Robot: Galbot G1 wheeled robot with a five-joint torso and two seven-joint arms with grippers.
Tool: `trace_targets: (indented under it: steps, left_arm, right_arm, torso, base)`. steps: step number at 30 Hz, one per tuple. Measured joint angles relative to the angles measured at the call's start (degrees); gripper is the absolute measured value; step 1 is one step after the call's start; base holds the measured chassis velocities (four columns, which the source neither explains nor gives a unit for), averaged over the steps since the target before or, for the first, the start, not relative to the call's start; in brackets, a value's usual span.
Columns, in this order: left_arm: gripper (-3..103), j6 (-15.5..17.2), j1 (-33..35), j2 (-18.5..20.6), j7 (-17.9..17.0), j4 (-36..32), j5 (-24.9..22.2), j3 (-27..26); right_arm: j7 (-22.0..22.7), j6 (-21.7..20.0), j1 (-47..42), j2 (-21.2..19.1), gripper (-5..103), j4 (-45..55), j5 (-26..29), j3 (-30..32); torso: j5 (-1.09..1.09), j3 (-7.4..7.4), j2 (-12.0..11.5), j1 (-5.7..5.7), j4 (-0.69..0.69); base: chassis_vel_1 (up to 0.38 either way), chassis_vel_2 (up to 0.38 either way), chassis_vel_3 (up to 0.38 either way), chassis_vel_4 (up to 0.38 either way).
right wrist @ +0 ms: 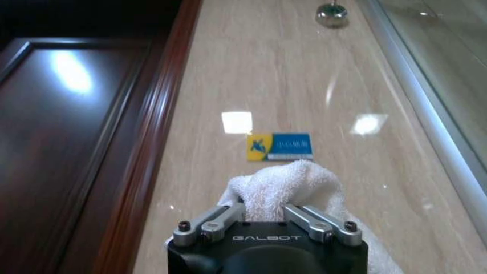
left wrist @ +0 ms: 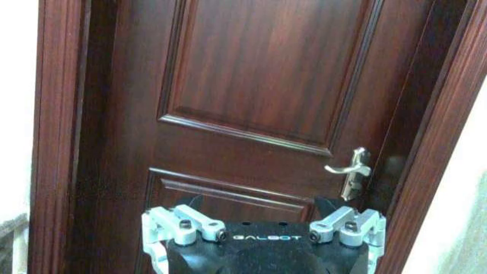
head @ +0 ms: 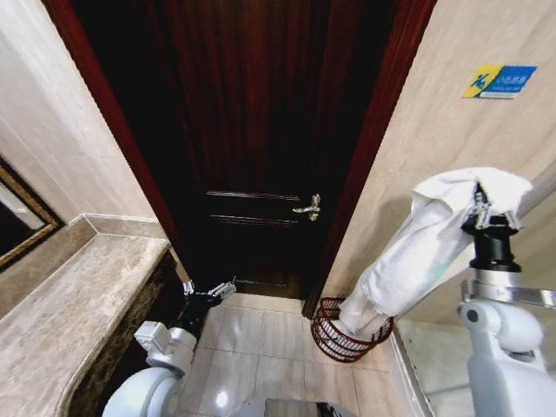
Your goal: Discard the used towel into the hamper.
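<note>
The used towel (head: pixel 408 261) is white and hangs in a long fold from my right gripper (head: pixel 480 200), which is raised high at the right and shut on its top end. Its lower end dips into the hamper (head: pixel 334 343), a small round reddish-brown wire basket on the floor beside the door frame. In the right wrist view the gripper (right wrist: pixel 266 208) pinches the bunched towel (right wrist: pixel 281 182) in front of the tiled wall. My left gripper (head: pixel 211 289) hangs low by the counter, open and holding nothing, and faces the door in its own wrist view (left wrist: pixel 260 202).
A dark wooden door (head: pixel 261 130) with a metal handle (head: pixel 308 207) stands shut straight ahead. A stone counter (head: pixel 69 313) runs along the left. A blue sign (head: pixel 498 81) is on the right wall. Pale floor tiles (head: pixel 261 339) lie between counter and hamper.
</note>
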Motion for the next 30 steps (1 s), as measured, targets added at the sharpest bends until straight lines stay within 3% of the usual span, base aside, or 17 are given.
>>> trace_targets:
  steps: [30]
  left_arm:
    - [99,0.0,0.0,0.0,0.0,0.0,0.0,0.0]
  right_arm:
    - [-1.9,3.6,-3.0,4.6,5,-5.0,-2.5,-1.9]
  torso:
    - [0.0,-0.01,0.0,0.0,0.0]
  base:
    - [0.0,0.0,0.0,0.0]
